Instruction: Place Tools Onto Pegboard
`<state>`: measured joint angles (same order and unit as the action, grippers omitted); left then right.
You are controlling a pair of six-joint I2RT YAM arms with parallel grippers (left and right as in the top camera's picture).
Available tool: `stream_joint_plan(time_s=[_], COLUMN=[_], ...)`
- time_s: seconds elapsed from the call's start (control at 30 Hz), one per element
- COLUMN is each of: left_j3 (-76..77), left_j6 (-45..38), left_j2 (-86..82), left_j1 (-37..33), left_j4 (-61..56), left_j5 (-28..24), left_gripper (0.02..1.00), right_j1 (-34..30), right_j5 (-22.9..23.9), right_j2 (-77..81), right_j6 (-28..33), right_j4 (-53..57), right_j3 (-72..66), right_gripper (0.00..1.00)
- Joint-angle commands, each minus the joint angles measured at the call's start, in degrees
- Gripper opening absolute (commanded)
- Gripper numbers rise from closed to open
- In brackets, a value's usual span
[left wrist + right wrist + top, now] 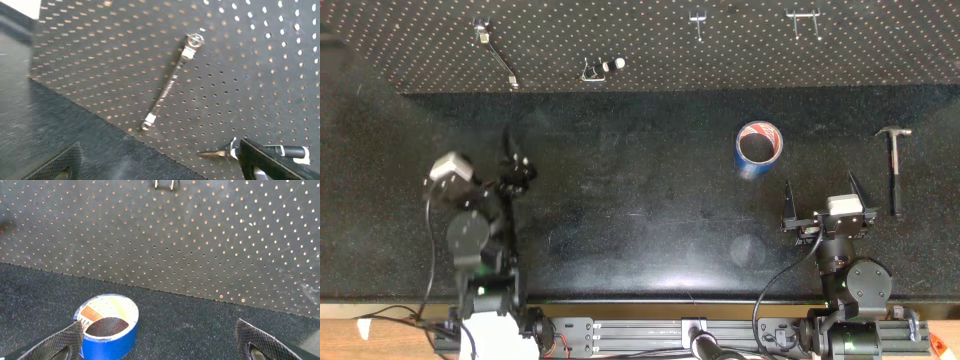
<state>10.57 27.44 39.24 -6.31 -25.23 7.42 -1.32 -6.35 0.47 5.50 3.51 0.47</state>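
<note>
Although a wrench (pixel 172 82) is already hung by its ring end on the pegboard (pixel 410 40), toward the board's left end, and a small dark-handled tool (pixel 601 67) is seen just to its right, near the board's lower edge, the task is judged to be only about half done. The kind of that second tool cannot be told, and its hook is too small to be made out.

Two things are left on the tabletop (pixel 620 220). A roll of blue tape (pixel 758 148) is laid flat with its hole upward, right of the middle and near the back edge. A hammer (pixel 894 165) is laid close to the right edge, its head toward the pegboard. On the board's right part one bare hook (pixel 698 22) and a second bare hook (pixel 805 20) are seen, and these are judged to be meant for the tape and the hammer.

The left gripper (pixel 159 150) is held spread and empty near the back edge at the tabletop's left, faced toward the wrench. The right gripper (pixel 820 185) is likewise spread wide with nothing between its fingers, between the tape and the hammer, nearer the front edge, so neither remaining thing is yet taken up.
</note>
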Motion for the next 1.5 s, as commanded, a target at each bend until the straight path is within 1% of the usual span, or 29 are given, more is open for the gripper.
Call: stream_joint_plan(time_s=[0.03,0.13,0.27,0.37,0.43,0.5,0.53,0.57,0.67,0.77,0.93,1.0,1.03,1.1,1.13,1.2,1.23,1.27,1.3,1.33,1.5], left_j3=[-6.14,-9.03,-9.22,-9.22,-9.25,-9.31,-9.31,-9.31,-9.35,-9.40,-10.27,-10.27,-10.27,-10.27,-10.27,-10.27,-10.27,-10.27,-10.25,-10.27,-10.25], left_j6=[-3.65,-9.42,-16.02,-19.37,-24.35,-30.49,-32.50,-32.44,-32.24,-31.89,-25.90,-25.92,-25.88,-21.75,-21.46,-22.36,-22.32,-23.78,-26.93,-28.06,-28.37], left_j2=[-10.67,-18.21,-26.75,-29.00,-30.97,-34.03,-35.36,-37.03,-39.10,-39.10,-39.10,-39.10,-39.10,-39.10,-39.10,-39.10,-39.10,-39.08,-39.08,-39.08,-39.08], left_j1=[-0.31,0.85,3.26,4.15,4.13,4.15,4.13,4.13,4.13,4.50,4.55,4.46,4.46,4.46,4.46,4.46,4.46,4.46,4.46,4.46,4.46], left_j4=[0.35,2.27,11.39,15.63,19.37,24.74,27.39,31.21,31.89,31.87,29.77,29.77,29.73,27.71,26.56,26.84,29.24,29.73,29.77,29.79,29.75], left_j5=[-0.35,0.92,0.90,0.35,-2.99,-8.26,-9.94,-10.01,-8.35,-8.07,-7.41,-7.02,-6.56,-3.56,-3.26,-3.08,-3.13,-4.13,-5.27,-5.31,-5.70], left_gripper=[0.996,0.996,0.996,0.996,0.996,0.996,0.996,0.996,0.996,0.996,0.996,0.996,0.996,0.996,0.996,0.996,0.996,0.996,0.996,0.996,0.996], right_j1=[0.28,0.28,0.28,0.28,0.28,0.28,0.28,0.28,0.28,0.28,0.28,0.28,0.28,0.28,0.28,0.28,0.28,0.28,0.28,0.28,0.28], right_j5=[-0.68,-0.68,-0.68,-0.68,-0.68,-0.68,-0.68,-0.68,-0.68,-0.68,-0.68,-0.68,-0.68,-0.68,-0.68,-0.68,-0.68,-0.68,-0.68,-0.68,-0.68], right_j2=[-0.42,-0.42,-0.42,-0.42,-0.42,-0.42,-0.42,-0.42,-0.42,-0.42,-0.42,-0.42,-0.42,-0.42,-0.42,-0.42,-0.42,-0.42,-0.42,-0.42,-0.42], right_j6=[0.61,0.61,0.61,0.61,0.61,0.61,0.61,0.61,0.61,0.61,0.61,0.61,0.61,0.61,0.61,0.61,0.61,0.61,0.61,0.61,0.61], right_j4=[0.13,0.13,0.13,0.13,0.13,0.13,0.13,0.13,0.13,0.13,0.13,0.13,0.13,0.13,0.13,0.13,0.13,0.13,0.13,0.13,0.13], right_j3=[-0.24,-0.24,-0.24,-0.24,-0.24,-0.24,-0.24,-0.24,-0.24,-0.24,-0.24,-0.24,-0.24,-0.24,-0.24,-0.24,-0.24,-0.24,-0.24,-0.24,-0.24], right_gripper=[0.978,0.978,0.980,0.980,0.978,0.978,0.978,0.978,0.978,0.978,0.978,0.978,0.978,0.978,0.978,0.978,0.978,0.978,0.978,0.978,0.978])
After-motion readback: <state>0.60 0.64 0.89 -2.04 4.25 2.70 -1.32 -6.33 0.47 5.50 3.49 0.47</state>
